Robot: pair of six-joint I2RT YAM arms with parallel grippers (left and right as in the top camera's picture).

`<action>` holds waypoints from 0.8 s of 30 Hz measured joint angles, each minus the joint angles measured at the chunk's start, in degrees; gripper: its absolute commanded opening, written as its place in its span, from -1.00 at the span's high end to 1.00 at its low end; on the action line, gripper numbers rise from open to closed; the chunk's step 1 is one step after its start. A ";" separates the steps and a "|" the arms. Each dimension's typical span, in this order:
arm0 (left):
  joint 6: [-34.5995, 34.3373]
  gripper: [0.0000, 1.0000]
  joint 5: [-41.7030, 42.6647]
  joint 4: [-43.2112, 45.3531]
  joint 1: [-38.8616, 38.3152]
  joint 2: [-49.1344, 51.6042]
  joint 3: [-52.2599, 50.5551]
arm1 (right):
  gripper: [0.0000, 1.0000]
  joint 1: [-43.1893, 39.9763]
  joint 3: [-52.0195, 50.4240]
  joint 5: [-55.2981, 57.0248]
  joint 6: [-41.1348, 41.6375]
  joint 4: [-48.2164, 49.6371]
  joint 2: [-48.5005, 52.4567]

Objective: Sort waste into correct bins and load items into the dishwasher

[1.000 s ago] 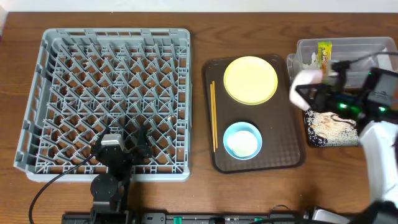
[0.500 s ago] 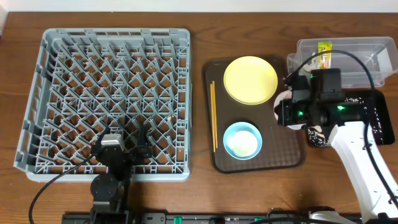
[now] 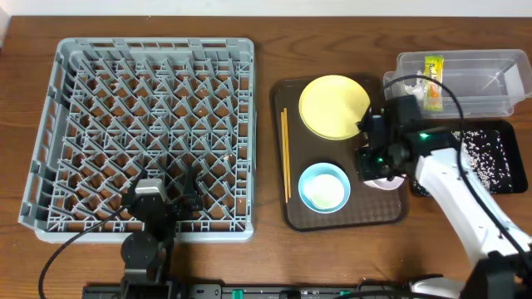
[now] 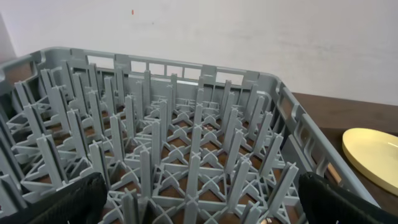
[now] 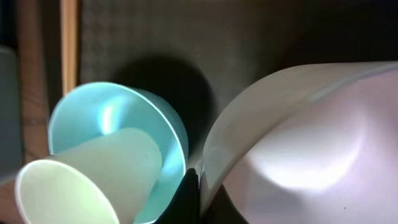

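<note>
My right gripper (image 3: 376, 160) is shut on the rim of the white bowl (image 3: 387, 182) and holds it tilted over the right side of the brown serving tray (image 3: 391, 212). In the right wrist view the bowl (image 5: 311, 143) fills the right half, pinched at my finger (image 5: 194, 198). Beside it sits the light blue bowl (image 3: 323, 187) (image 5: 124, 118) with the small white cup (image 5: 81, 180) in it. The yellow plate (image 3: 334, 106) and chopsticks (image 3: 284, 154) lie on the same tray. Rice scraps lie in the black tray (image 3: 490, 158). The snack wrapper (image 3: 433, 71) is in the clear tub (image 3: 474, 83). No tissue shows. My left gripper (image 3: 170, 193) is open over the front of the grey dish rack (image 3: 145, 133).
The left wrist view shows the rack's pegs (image 4: 186, 155) between my open fingers and the yellow plate's edge (image 4: 373, 152) at far right. My right arm crosses the black tray's left end. Bare wooden table (image 3: 266, 249) lies between rack and serving tray.
My right gripper has carried the white bowl leftward, from over the black tray to the right side of the serving tray. The left arm has not moved.
</note>
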 measured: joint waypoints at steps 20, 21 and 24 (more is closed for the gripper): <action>0.00 -0.96 0.00 0.00 0.00 0.00 0.00 | 0.24 0.96 0.00 3.74 5.31 0.50 3.28; 0.00 -0.96 0.00 0.00 0.00 0.00 0.00 | 0.24 0.96 0.00 3.72 5.31 0.50 3.28; 0.00 -0.96 0.00 0.00 0.00 -0.02 0.00 | 0.28 0.96 0.04 3.30 5.53 0.35 3.28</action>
